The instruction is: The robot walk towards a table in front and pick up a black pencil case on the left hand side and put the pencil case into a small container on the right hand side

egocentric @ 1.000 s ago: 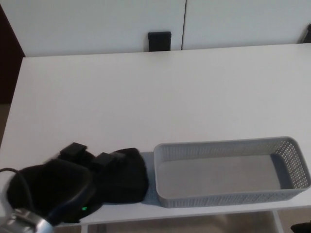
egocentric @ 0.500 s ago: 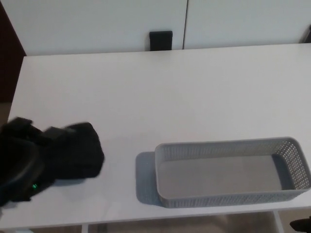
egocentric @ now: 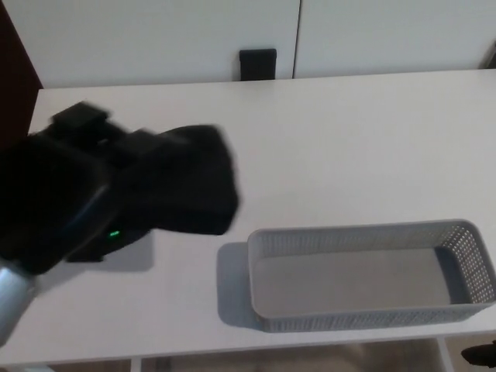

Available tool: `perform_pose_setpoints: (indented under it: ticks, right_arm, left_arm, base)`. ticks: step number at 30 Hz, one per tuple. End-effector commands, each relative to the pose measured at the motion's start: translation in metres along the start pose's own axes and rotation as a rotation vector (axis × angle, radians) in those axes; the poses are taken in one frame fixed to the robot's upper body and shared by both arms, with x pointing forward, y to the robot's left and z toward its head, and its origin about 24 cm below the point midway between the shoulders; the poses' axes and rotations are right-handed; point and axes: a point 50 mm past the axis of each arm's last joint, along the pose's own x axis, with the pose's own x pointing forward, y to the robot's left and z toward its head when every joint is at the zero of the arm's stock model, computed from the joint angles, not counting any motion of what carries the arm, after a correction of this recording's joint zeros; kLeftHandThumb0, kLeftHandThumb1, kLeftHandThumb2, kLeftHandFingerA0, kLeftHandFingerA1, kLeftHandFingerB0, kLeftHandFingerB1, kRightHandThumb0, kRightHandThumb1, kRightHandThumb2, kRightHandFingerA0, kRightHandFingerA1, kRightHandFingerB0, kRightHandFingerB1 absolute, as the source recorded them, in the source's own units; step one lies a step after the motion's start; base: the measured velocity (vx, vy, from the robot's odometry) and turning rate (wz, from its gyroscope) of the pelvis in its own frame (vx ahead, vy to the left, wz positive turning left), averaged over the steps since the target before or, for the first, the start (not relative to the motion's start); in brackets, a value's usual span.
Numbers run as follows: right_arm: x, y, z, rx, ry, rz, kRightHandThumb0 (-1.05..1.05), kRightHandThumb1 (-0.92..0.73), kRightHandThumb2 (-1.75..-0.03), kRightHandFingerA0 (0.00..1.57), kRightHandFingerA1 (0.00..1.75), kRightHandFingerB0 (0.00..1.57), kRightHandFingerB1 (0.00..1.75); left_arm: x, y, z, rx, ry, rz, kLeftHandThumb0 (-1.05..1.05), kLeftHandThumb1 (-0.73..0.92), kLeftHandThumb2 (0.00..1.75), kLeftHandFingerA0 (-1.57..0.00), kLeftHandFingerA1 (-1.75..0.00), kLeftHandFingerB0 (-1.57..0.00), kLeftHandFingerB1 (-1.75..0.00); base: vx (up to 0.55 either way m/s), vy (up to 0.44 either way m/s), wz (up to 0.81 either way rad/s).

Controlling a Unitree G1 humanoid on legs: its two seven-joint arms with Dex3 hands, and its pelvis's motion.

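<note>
The left hand (egocentric: pixel 77 194) is closed around the black pencil case (egocentric: pixel 190 182), holding it above the table (egocentric: pixel 349 139) just left of the grey container (egocentric: pixel 364 271), and a loose grip or short carry risks dropping it outside the near rim

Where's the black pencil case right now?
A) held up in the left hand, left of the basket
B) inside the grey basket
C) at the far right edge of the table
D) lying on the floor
A: the black pencil case is gripped in the left hand, raised over the white table, while the grey basket to its right holds nothing.
</note>
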Motion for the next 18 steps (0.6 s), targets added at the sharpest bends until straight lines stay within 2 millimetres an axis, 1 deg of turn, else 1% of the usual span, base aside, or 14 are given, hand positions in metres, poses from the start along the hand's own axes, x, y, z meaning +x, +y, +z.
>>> perform_pose_setpoints:
  ticks: [1,2,3,4,5,6,7,10,11,12,15,16,17,18]
  right_arm:
    - [-0.001,-0.004,-0.002,-0.010,0.005,0.000,-0.40,-0.63,-0.60,0.63,0.42,0.56,0.40]
    - [0.000,-0.004,-0.001,-0.006,0.008,0.002,-0.40,-0.64,-0.59,0.62,0.42,0.55,0.39]
    - [-0.001,-0.003,-0.003,0.001,0.012,0.004,-0.38,-0.63,-0.59,0.59,0.41,0.55,0.39]
    - [-0.002,-0.003,-0.004,0.006,0.014,0.005,-0.38,-0.63,-0.59,0.59,0.41,0.55,0.39]
    - [-0.003,-0.002,-0.004,0.007,0.015,0.005,-0.38,-0.62,-0.59,0.60,0.41,0.55,0.39]
    - [-0.003,-0.002,-0.005,-0.006,0.017,0.004,-0.39,-0.64,-0.59,0.62,0.42,0.57,0.39]
    - [-0.003,-0.002,-0.006,-0.009,0.020,0.006,-0.39,-0.63,-0.59,0.63,0.42,0.56,0.39]
    - [-0.004,0.002,-0.007,0.003,0.023,0.008,-0.39,-0.63,-0.59,0.64,0.43,0.57,0.39]
    - [-0.005,0.004,-0.008,0.001,0.029,0.005,-0.41,-0.63,-0.60,0.70,0.46,0.57,0.40]
    - [-0.006,0.006,-0.010,-0.002,0.036,0.008,-0.42,-0.63,-0.60,0.71,0.48,0.57,0.39]
    - [-0.012,0.015,-0.018,-0.001,0.053,0.022,-0.41,-0.62,-0.60,0.71,0.48,0.58,0.40]
    - [-0.017,0.019,-0.023,-0.007,0.049,0.035,-0.39,-0.63,-0.59,0.60,0.42,0.57,0.39]
    - [-0.017,0.019,-0.024,-0.005,0.048,0.036,-0.39,-0.63,-0.59,0.60,0.41,0.57,0.40]
    - [-0.018,0.019,-0.024,-0.003,0.046,0.035,-0.40,-0.62,-0.59,0.56,0.40,0.57,0.40]
  left_arm:
    - [0.033,0.006,0.027,-0.273,-0.049,-0.112,-0.10,0.77,0.63,-0.83,-1.48,-0.86,-0.79]
    - [0.039,0.006,0.030,-0.304,-0.052,-0.123,-0.09,0.77,0.63,-0.80,-1.52,-0.84,-0.84]
    - [0.044,0.005,0.034,-0.343,-0.052,-0.144,-0.07,0.80,0.62,-0.76,-1.53,-0.82,-0.88]
    - [0.048,0.004,0.037,-0.370,-0.053,-0.160,-0.07,0.80,0.62,-0.76,-1.53,-0.82,-0.88]
    - [0.056,0.003,0.042,-0.411,-0.063,-0.178,-0.07,0.79,0.63,-0.79,-1.48,-0.83,-0.89]
    - [0.063,0.001,0.046,-0.432,-0.065,-0.188,-0.06,0.78,0.63,-0.78,-1.43,-0.83,-0.87]
    - [0.067,-0.001,0.049,-0.441,-0.067,-0.193,-0.07,0.77,0.62,-0.76,-1.49,-0.82,-0.87]
    - [0.082,-0.011,0.057,-0.441,-0.072,-0.210,-0.11,0.78,0.63,-0.79,-1.48,-0.85,-0.83]
    - [0.094,-0.022,0.066,-0.457,-0.067,-0.237,-0.12,0.78,0.63,-0.77,-1.51,-0.82,-0.85]
    - [0.096,-0.025,0.068,-0.466,-0.066,-0.246,-0.12,0.76,0.66,-0.82,-1.45,-0.85,-0.76]
    - [0.097,-0.039,0.078,-0.479,-0.065,-0.277,-0.13,0.78,0.63,-0.80,-1.46,-0.84,-0.82]
    - [0.097,-0.054,0.088,-0.459,-0.086,-0.297,-0.14,0.76,0.63,-0.76,-1.57,-0.79,-0.91]
    - [0.098,-0.058,0.091,-0.459,-0.085,-0.304,-0.12,0.75,0.60,-0.73,-1.61,-0.74,-1.03]
    - [0.100,-0.068,0.096,-0.455,-0.082,-0.321,-0.17,0.75,0.60,-0.72,-1.61,-0.77,-0.92]
  base:
    - [0.00,0.000,0.00]
    - [0.00,0.000,0.00]
    - [0.00,0.000,0.00]
    - [0.00,0.000,0.00]
    - [0.00,0.000,0.00]
    - [0.00,0.000,0.00]
    - [0.00,0.000,0.00]
    - [0.00,0.000,0.00]
    - [0.00,0.000,0.00]
    - [0.00,0.000,0.00]
    - [0.00,0.000,0.00]
    - [0.00,0.000,0.00]
    - [0.00,0.000,0.00]
    - [0.00,0.000,0.00]
